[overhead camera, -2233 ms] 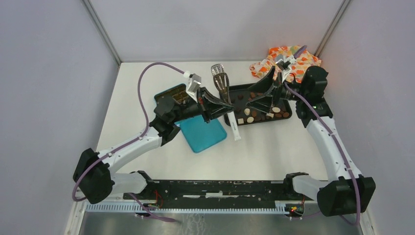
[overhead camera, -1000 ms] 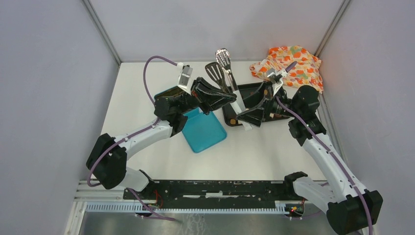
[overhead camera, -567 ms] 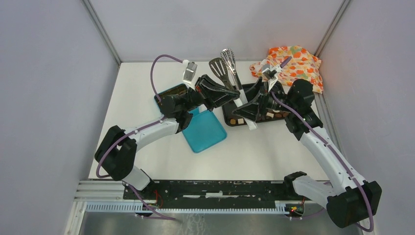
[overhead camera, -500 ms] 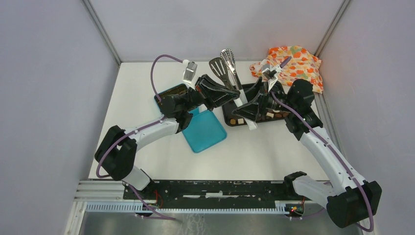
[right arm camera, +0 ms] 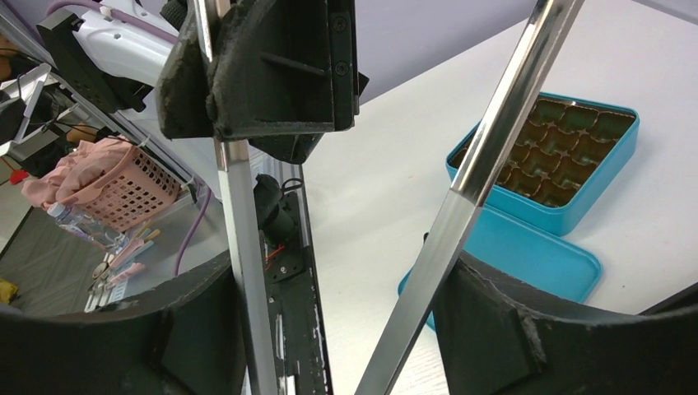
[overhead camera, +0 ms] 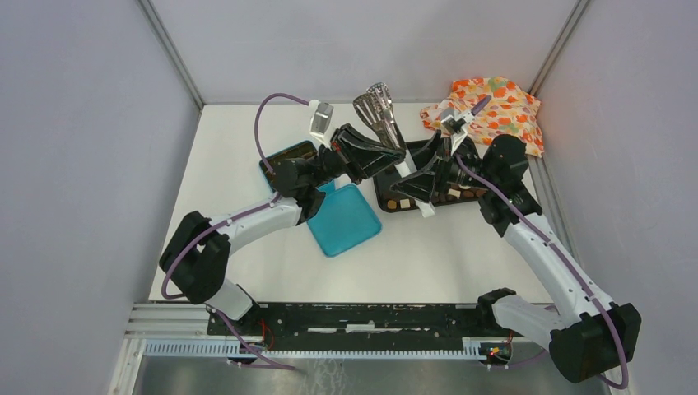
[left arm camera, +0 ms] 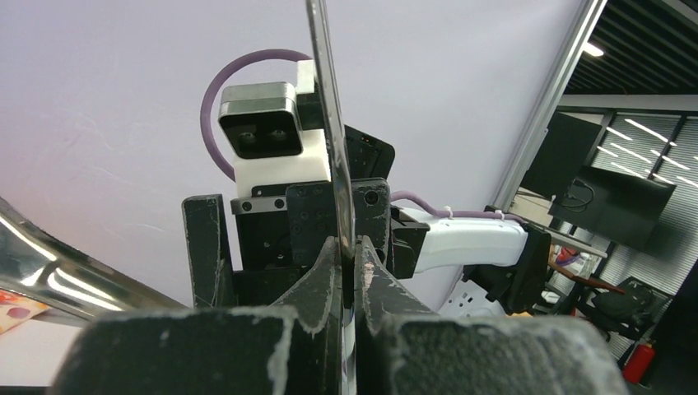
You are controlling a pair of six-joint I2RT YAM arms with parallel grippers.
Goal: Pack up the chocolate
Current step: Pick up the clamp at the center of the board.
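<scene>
Small brown and cream chocolate pieces [overhead camera: 453, 194] lie in a black tray [overhead camera: 383, 200]. The metal tongs [overhead camera: 377, 107] are held off the table, heads up and away, white handle end low. My left gripper [overhead camera: 397, 162] is shut on one thin tong arm [left arm camera: 329, 123], with its fingertips [left arm camera: 325, 263] pinched on the blade. My right gripper [overhead camera: 413, 188] sits lower on the handle. Both tong arms [right arm camera: 486, 156] run between its fingers [right arm camera: 510, 329], one against each. The blue tin [right arm camera: 568, 177] with its empty brown insert stands to the left [overhead camera: 288, 158].
The tin's blue lid [overhead camera: 342, 218] lies flat in front of the tin and also shows in the right wrist view [right arm camera: 527, 255]. An orange flowery cloth [overhead camera: 487, 103] is bunched at the back right corner. Grey walls close in the table on three sides.
My left arm has lifted the tongs higher, and my right gripper has moved in around the handle. In the last half second the two tong heads have come together.
</scene>
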